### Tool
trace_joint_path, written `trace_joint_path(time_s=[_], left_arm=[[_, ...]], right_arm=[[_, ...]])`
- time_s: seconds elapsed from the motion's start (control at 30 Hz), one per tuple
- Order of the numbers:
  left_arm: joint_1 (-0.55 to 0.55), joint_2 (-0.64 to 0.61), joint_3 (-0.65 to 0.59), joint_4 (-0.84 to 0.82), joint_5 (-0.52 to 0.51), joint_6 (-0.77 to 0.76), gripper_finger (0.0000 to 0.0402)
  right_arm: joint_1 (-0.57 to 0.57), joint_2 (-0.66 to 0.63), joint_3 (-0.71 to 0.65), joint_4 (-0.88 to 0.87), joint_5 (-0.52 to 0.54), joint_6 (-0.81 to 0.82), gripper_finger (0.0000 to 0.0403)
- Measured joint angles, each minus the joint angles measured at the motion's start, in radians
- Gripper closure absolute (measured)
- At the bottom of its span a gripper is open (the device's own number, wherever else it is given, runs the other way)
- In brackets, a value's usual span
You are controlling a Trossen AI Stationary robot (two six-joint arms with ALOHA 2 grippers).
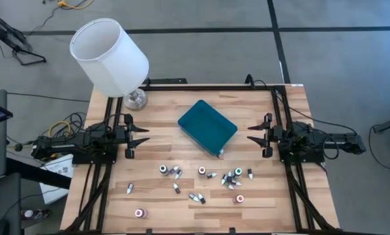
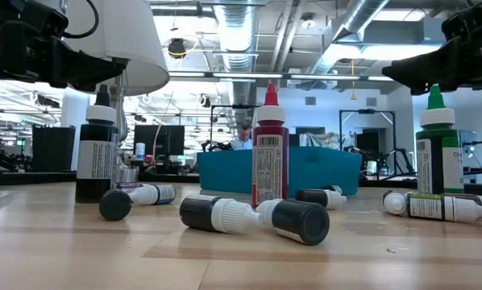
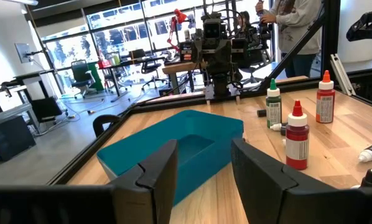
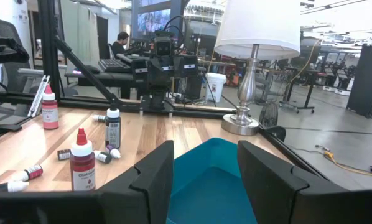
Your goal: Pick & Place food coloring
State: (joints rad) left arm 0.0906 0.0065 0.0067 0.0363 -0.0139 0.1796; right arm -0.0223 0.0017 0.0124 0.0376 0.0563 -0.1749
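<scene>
The left tool [image 1: 141, 134] hovers released at the counter's [image 1: 162, 209] left edge, beside the lamp [image 1: 110, 55], waiting. The teal tray [image 1: 207, 126] sits mid-counter between both arms, likely within reach of either. The food coloring bottles [image 1: 208, 179] lie scattered nearer the front, untouched. The right tool [image 1: 255, 132] waits released opposite.

Teal tray [image 1: 207, 126] mid-table, flanked by open left gripper [image 1: 141, 134] and open right gripper [image 1: 255, 133], food coloring bottles [image 1: 201, 181] scattered just below it, white lamp [image 1: 110, 59] beyond its upper-left.
</scene>
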Motion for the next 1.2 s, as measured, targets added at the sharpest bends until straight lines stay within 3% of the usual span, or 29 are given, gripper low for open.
trace_joint_path(time_s=[0.77, 0.93, 1.03, 1.2], left_arm=[[0.0, 0.0, 0.0, 0.0, 0.0, 0.0, 0.0258], [0.0, 0.0, 0.0, 0.0, 0.0, 0.011, 0.0258], [0.0, 0.0, 0.0, 0.008, 0.0, -0.025, 0.0258], [0.0, 0.0, 0.0, 0.041, 0.002, -0.116, 0.0258]], right_arm=[[0.0, 0.0, 0.0, 0.009, 0.0, 0.0, 0.0233], [0.002, 0.0, 0.0, 0.022, -0.005, 0.141, 0.0233], [0.002, 0.0, 0.0, 0.023, -0.004, 0.206, 0.0233], [0.0, 0.0, 0.0, 0.045, -0.004, 0.148, 0.0233]])
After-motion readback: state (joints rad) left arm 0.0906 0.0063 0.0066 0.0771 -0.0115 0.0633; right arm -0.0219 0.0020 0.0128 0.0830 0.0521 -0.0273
